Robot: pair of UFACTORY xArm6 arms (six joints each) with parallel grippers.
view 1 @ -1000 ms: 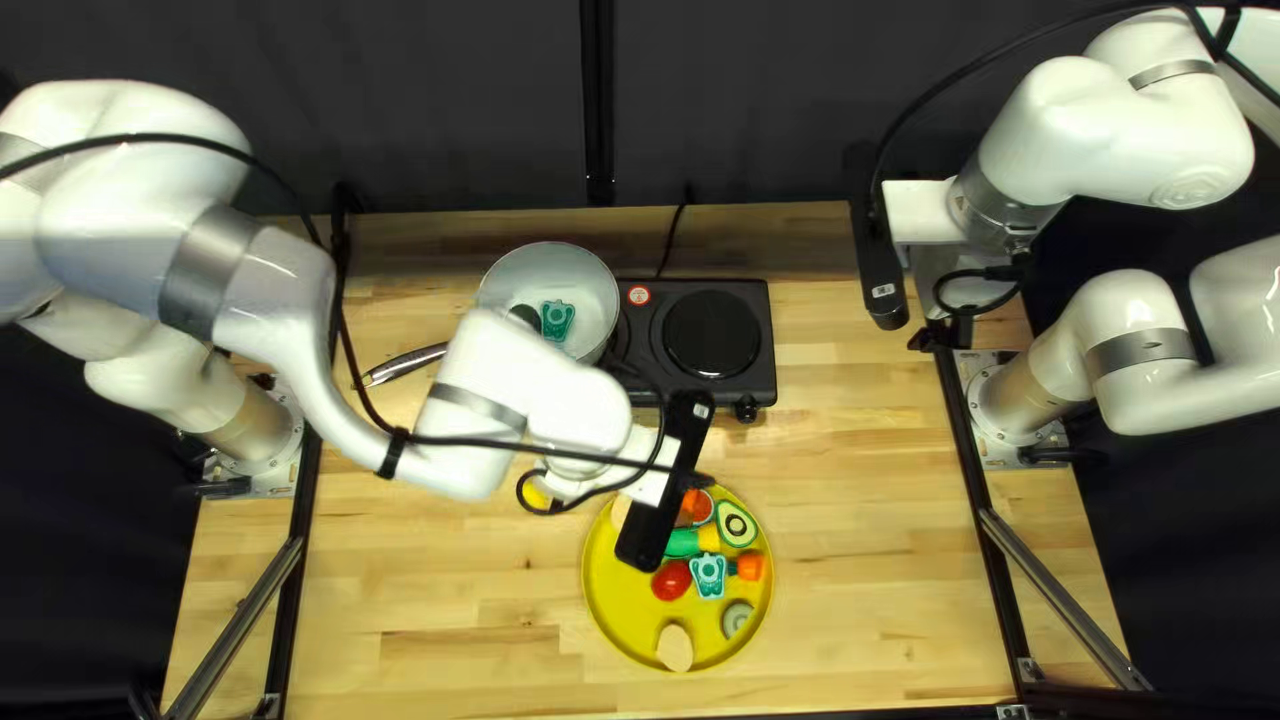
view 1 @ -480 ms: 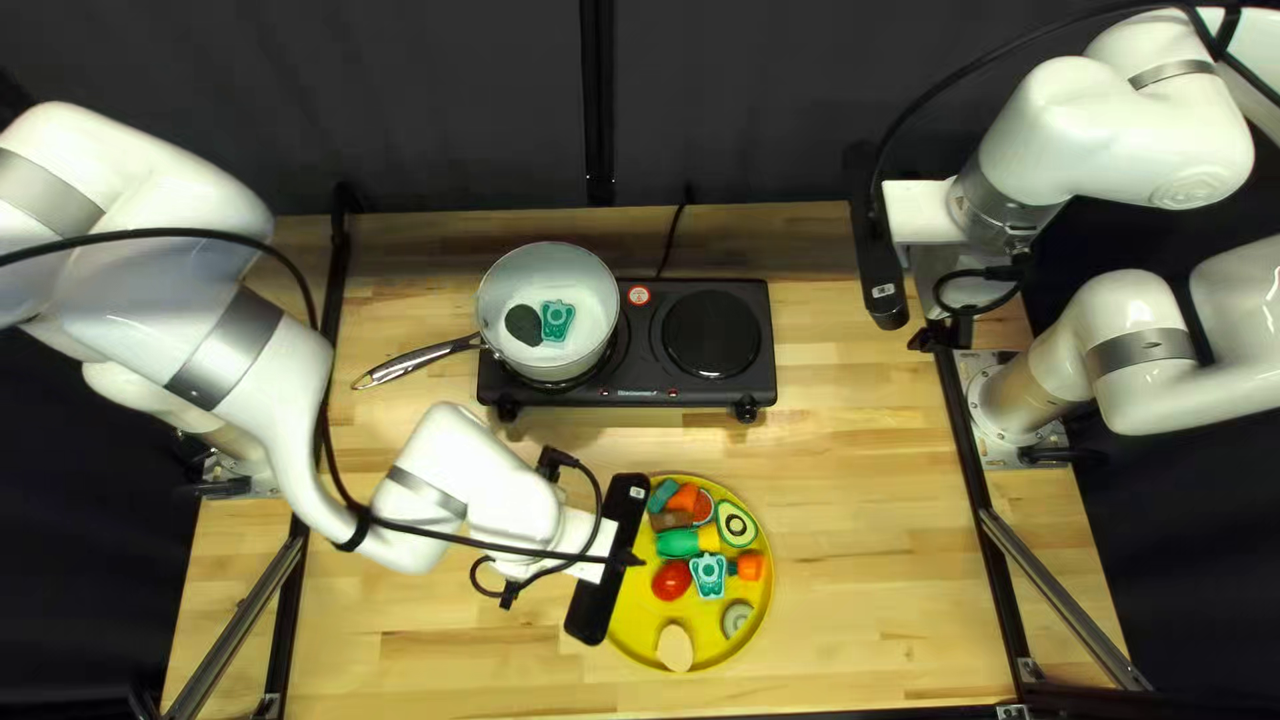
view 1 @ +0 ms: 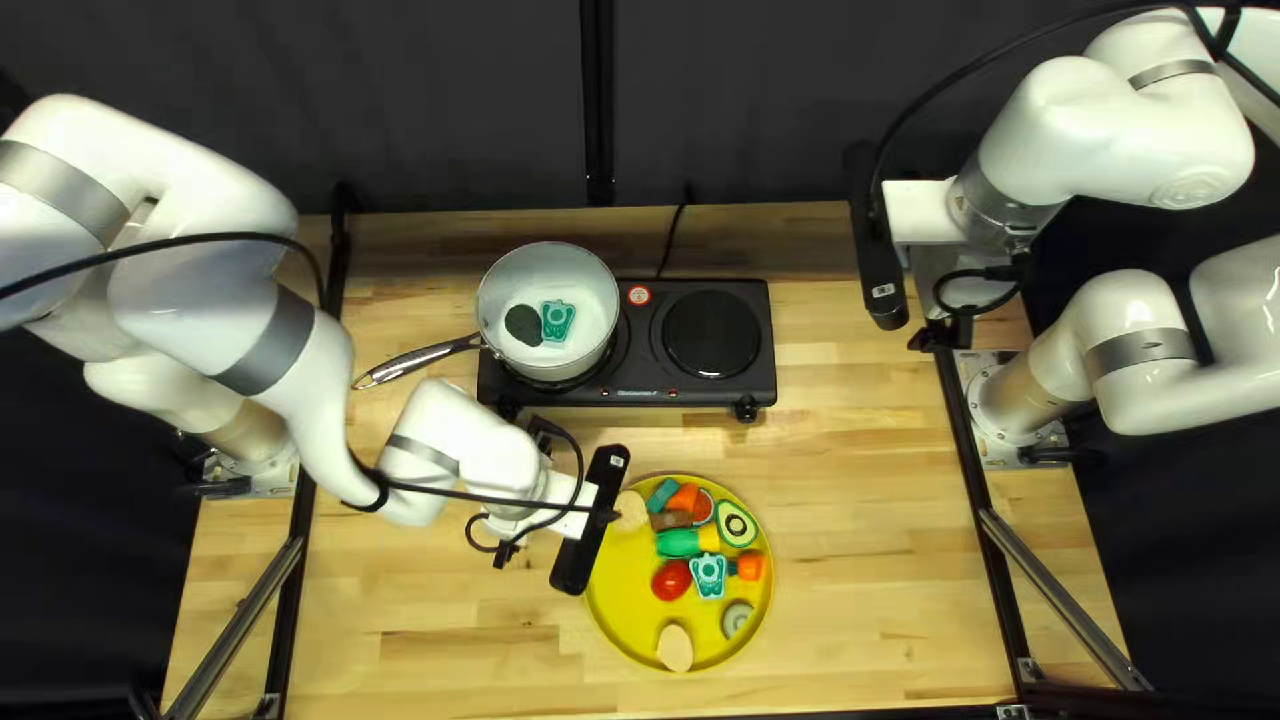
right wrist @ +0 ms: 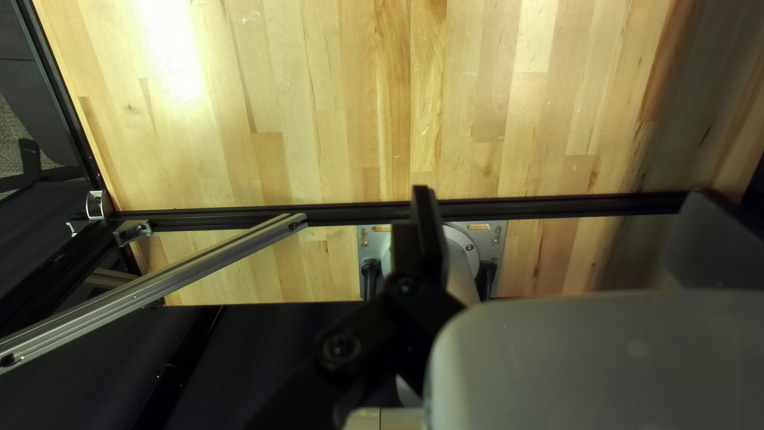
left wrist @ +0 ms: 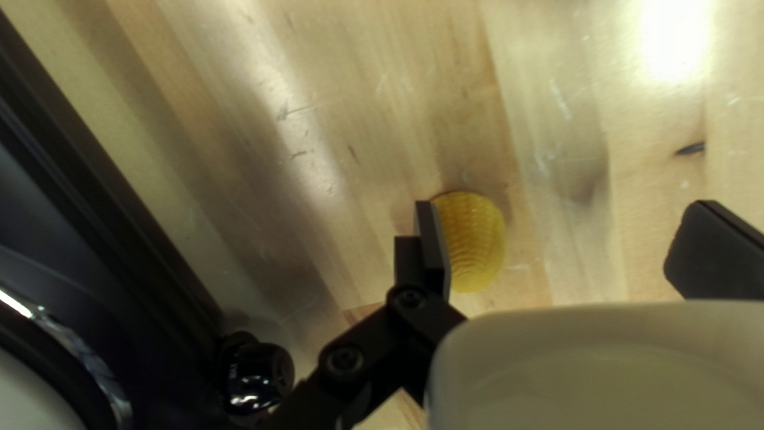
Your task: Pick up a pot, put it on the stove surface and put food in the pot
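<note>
near: left end effector point(left wrist: 567, 231) released, its two fingers well apart, nothing gripped. the task's thing, a yellow ridged food piece point(left wrist: 475, 243), lies on the table point(left wrist: 334, 87) between them, far off centre, right beside the stove-side finger, which hides its edge. touching or only overlapping: cannot tell. its long axis runs roughly across the closing line, so the fingers should meet its narrower width. judged step: small shift toward the stove side to centre on it, then lower and close. risk: that finger landing on the piece or nudging it away.

left arm is much the nearer. in the top left view the piece is hidden under that arm.

next out: yellow plate point(view 1: 620, 616), just beyond the end effector toward the right of the top left view; holds tomato point(view 1: 671, 580), avocado half point(view 1: 735, 524) and more food.

farther: stove point(view 1: 687, 396), pot point(view 1: 603, 296) on its left burner, so placing looks done. dark oval piece point(view 1: 523, 324) and teal piece point(view 1: 558, 320) inside. handle point(view 1: 424, 358) points to the left arm's side; carry should be lifted over stove front and pot wall, forearm kept off the handle.

farthest: right end effector point(right wrist: 561, 219) also released, fingers apart, off at the table's right edge, not in the way.
</note>
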